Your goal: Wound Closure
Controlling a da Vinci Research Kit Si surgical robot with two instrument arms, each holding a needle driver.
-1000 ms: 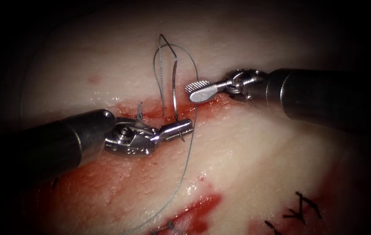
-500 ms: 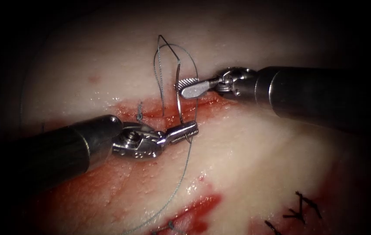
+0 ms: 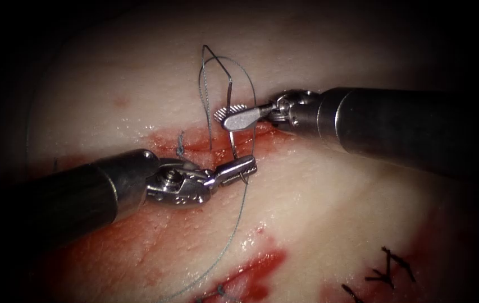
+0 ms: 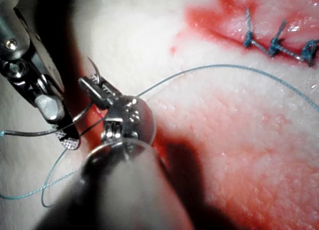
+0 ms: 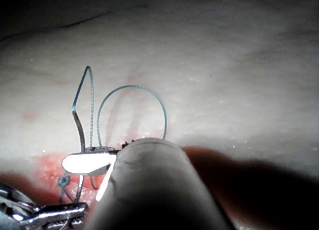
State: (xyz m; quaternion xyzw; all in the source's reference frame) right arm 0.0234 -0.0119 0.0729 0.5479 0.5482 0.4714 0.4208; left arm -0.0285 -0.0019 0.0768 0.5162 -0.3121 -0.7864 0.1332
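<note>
My left tool (image 3: 240, 167) is shut on the curved needle (image 3: 232, 130) close to its point, which pokes out just beyond the jaws. The needle stands free above the red cut (image 3: 194, 143) and is not in the tissue. My right tool (image 3: 229, 116) comes in from the right, open, one jaw on each side of the needle's middle. The thread (image 3: 246, 191) runs from the needle's tail, loops over the pale tissue (image 3: 334, 202) behind the cut and trails toward the lower edge. The left wrist view has the left tool (image 4: 97, 88), the needle (image 4: 35, 133) and the right tool (image 4: 59, 121). The right wrist view has the needle (image 5: 79, 133) and thread loop (image 5: 132, 90).
A short cut end of thread (image 3: 180, 143) sticks up from the cut left of the needle. Red fluid (image 3: 256, 269) pools on the near tissue beside a blue knot (image 3: 217, 292). Dark marks (image 3: 388, 269) lie at the lower right. Finished stitches (image 4: 274, 43) cross another red line.
My right tool has moved left, from beside the needle to around its middle. My left tool has shifted slightly right with the needle still in its jaws.
</note>
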